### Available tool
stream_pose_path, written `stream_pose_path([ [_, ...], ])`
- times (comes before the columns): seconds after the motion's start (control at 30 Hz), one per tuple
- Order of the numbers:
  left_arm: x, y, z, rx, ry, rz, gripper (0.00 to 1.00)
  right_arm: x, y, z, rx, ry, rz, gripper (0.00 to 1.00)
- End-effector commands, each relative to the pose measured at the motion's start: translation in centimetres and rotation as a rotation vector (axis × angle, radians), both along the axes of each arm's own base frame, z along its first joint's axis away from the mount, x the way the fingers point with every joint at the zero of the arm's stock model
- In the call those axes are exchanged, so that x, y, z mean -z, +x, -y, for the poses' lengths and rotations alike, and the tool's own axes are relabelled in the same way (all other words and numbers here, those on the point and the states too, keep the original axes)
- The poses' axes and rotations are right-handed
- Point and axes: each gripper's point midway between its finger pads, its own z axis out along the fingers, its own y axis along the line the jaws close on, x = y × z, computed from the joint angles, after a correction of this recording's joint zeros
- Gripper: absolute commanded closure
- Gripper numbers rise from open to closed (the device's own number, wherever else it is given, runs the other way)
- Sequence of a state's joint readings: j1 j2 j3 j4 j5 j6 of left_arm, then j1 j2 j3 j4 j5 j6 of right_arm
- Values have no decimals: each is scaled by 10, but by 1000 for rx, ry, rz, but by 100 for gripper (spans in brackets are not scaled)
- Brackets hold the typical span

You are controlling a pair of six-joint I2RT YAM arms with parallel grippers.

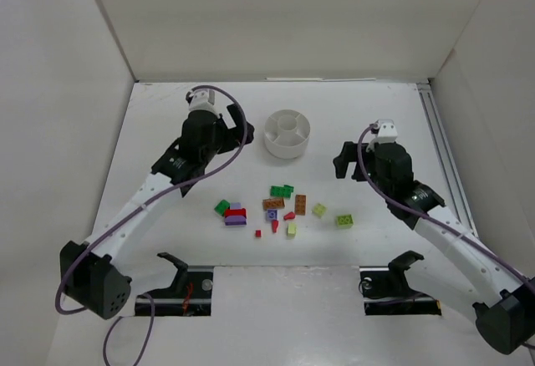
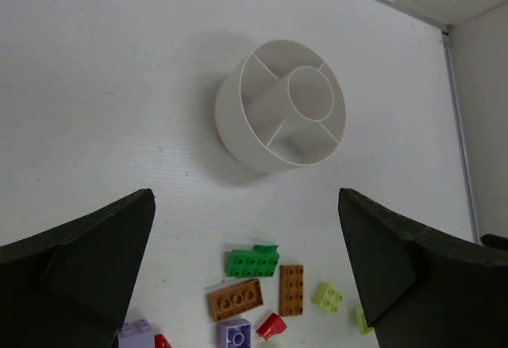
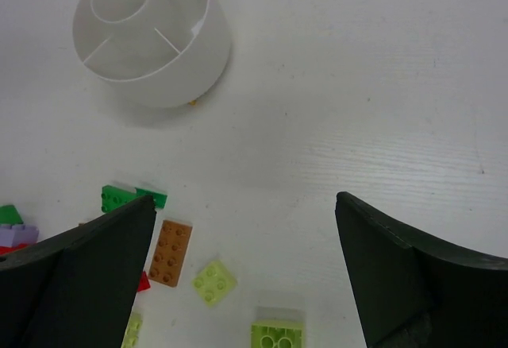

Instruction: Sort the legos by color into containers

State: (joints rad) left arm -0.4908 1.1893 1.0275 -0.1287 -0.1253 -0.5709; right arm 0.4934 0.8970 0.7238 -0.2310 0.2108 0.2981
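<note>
Landmark: the round white plastic dish with a centre well and wedge compartments, standing on the white worktop.

Left tool: just left of the dish, jaws spread wide, gripping nothing.

Right tool: right of the dish and slightly nearer, jaws spread wide, gripping nothing.

The small studded plastic bricks lie scattered on the worktop on the near side of the dish, apart from it. They comprise green, orange-brown, red, purple and lime-yellow pieces.
</note>
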Motion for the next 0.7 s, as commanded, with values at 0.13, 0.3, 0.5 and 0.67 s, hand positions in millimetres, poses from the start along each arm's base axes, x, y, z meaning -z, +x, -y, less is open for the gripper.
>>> stream_pose_path([
  [0.13, -19, -19, -1, 12, -111, 64, 1, 66, -40, 7, 60, -19, -312, 0],
  [0.3, 14, -38, 9, 90, -137, -23, 1, 122, -75, -3, 6, -72, -523, 0],
  [0.5, 34, -46, 11, 103, -128, -74, 1, 147, -93, -9, 7, -109, -596, 0],
  [0.67, 36, -56, 15, 122, -137, -76, 1, 158, -100, -2, 78, -122, -651, 14],
])
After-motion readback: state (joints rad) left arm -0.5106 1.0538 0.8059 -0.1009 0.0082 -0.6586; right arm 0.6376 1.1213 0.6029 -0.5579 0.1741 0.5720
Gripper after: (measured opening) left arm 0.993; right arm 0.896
